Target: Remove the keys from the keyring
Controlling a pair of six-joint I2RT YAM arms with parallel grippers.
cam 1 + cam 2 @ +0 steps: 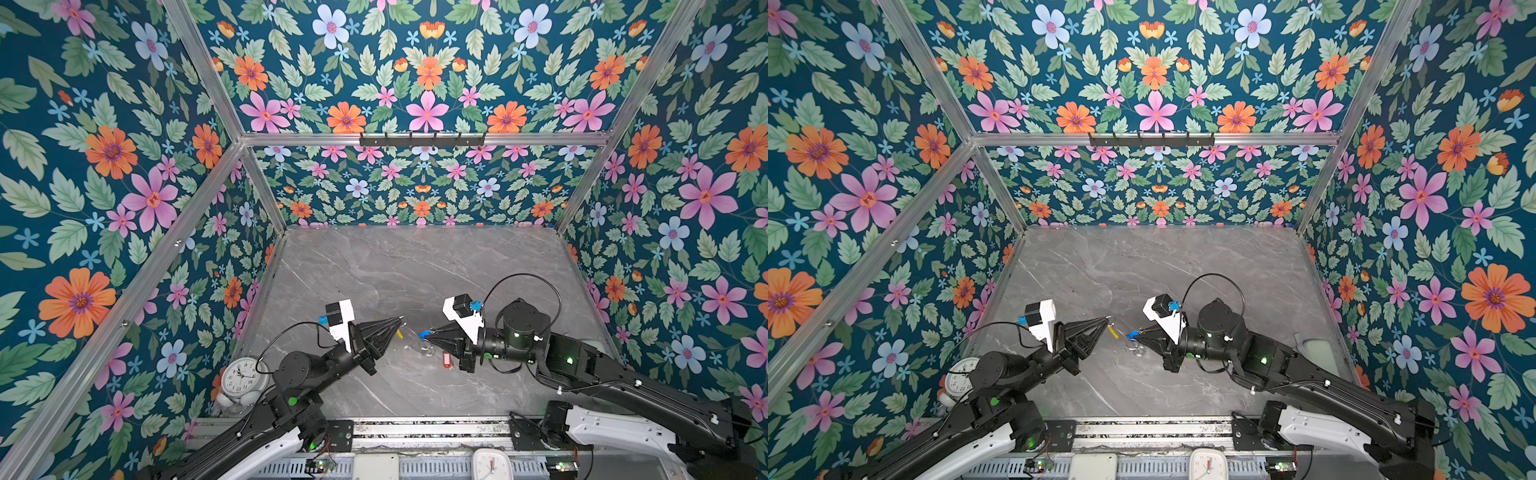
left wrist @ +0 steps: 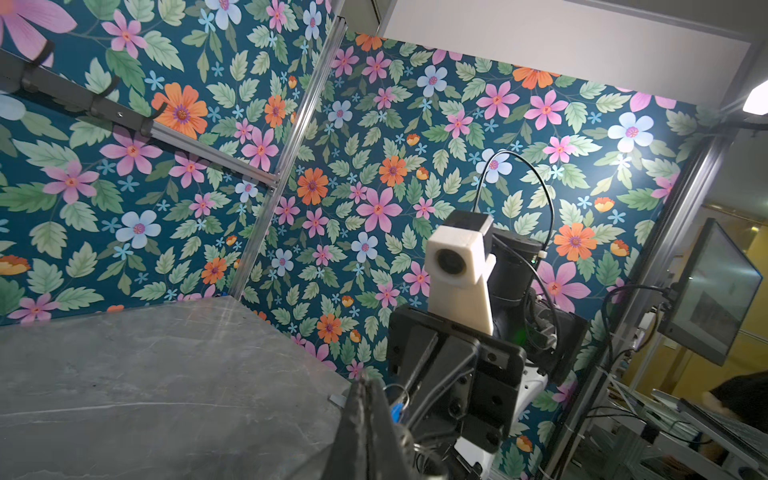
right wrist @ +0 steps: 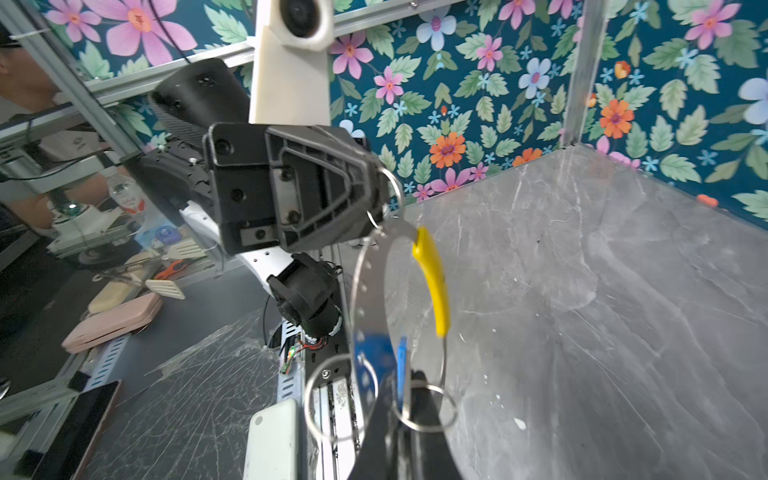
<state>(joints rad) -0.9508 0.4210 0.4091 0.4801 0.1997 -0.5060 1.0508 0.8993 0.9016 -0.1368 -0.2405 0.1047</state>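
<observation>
Hanging between two tools above the tabletop (image 1: pixel 415 270): keyring (image 3: pixel 405 232), one, hoop stretched left-to-right, yellow sleeve (image 3: pixel 434 282) nearest left tool (image 1: pixel 401 319), clamped tight on the wire. Keys, two: blue-tagged key (image 1: pixel 1132 334), aloft, pinched in closed right tool (image 1: pixel 429 335); red-tagged key (image 1: pixel 446 360), flat on tabletop below right tool, long axis near-to-far.

Keyring (image 3: pixel 434 278) above table (image 1: pixel 415 266), between left gripper (image 1: pixel 401 319) and right gripper (image 1: pixel 429 336) — one key (image 1: pixel 424 334) at right tip, another key (image 1: pixel 446 360) on table.
</observation>
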